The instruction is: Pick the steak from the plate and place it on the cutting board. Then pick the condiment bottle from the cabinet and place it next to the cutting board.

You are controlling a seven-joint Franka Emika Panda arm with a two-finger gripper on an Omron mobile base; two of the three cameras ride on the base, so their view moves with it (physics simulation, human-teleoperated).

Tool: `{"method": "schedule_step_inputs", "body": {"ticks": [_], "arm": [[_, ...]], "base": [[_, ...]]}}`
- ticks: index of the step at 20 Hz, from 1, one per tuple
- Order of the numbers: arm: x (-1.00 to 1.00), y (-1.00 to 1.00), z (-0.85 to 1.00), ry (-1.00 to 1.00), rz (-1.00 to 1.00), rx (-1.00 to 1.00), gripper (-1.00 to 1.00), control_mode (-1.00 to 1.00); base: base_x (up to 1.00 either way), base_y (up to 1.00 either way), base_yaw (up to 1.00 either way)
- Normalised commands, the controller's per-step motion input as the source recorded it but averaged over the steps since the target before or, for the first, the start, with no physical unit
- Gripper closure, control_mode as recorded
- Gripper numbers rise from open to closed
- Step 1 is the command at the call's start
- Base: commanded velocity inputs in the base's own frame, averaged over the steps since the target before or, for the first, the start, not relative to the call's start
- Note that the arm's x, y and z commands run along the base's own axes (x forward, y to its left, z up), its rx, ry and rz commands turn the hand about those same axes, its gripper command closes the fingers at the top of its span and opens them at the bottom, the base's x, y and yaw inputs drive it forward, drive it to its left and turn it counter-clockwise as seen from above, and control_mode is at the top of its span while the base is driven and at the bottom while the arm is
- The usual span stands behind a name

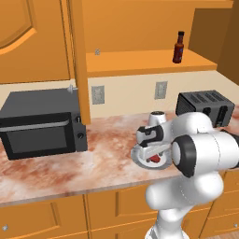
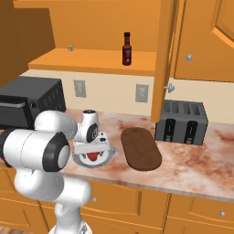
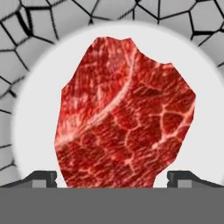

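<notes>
Straddling steak (image 3: 124, 116) – tool (image 3: 112, 177) spread wide, tips barely visible; plate (image 3: 33, 109) rim cropped.

Steak (image 3: 124, 118): deep red w/ pale pink marbling lines. Plate (image 3: 26, 131): grey-white, rim w/ dark crackle lines. Cutting board (image 2: 140, 148): dark brown. Condiment bottle (image 2: 127, 49): dark red-brown, black cap, red label. Cabinet (image 1: 140, 28): orange-brown. Table (image 1: 70, 168): cream w/ rust-red mottling. Microwave (image 1: 42, 123), toaster (image 2: 182, 122): black/dark grey.

The white arm bends forward and down, its wrist pointing the tool (image 3: 112, 177) straight down right above the steak (image 3: 124, 113). The two dark fingertips (image 3: 41, 177) stand wide apart, one either side of the steak, gripping nothing.
</notes>
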Motion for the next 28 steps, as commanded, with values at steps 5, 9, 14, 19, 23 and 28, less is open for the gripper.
{"method": "schedule_step_inputs", "body": {"ticks": [5, 9, 14, 19, 23, 28], "arm": [[0.12, -0.01, -0.16, 0.0, 0.0, 0.0, -1.0, -1.0], [0.07, 0.0, -0.2, 0.0, 0.0, 0.0, -1.0, -1.0], [0.02, 0.0, -0.24, 0.0, 0.0, 0.0, -1.0, -1.0], [0.01, 0.0, -0.13, 0.0, 0.0, 0.0, 1.0, -1.0], [0.0, 0.0, 0.0, 0.0, 0.0, 0.0, 1.0, -1.0], [0.0, 0.0, 0.0, 0.0, 0.0, 0.0, 1.0, -1.0]], "base": [[0.0, 0.0, 0.0], [0.0, 0.0, 0.0], [0.0, 0.0, 0.0], [0.0, 0.0, 0.0], [0.0, 0.0, 0.0], [0.0, 0.0, 0.0]]}}
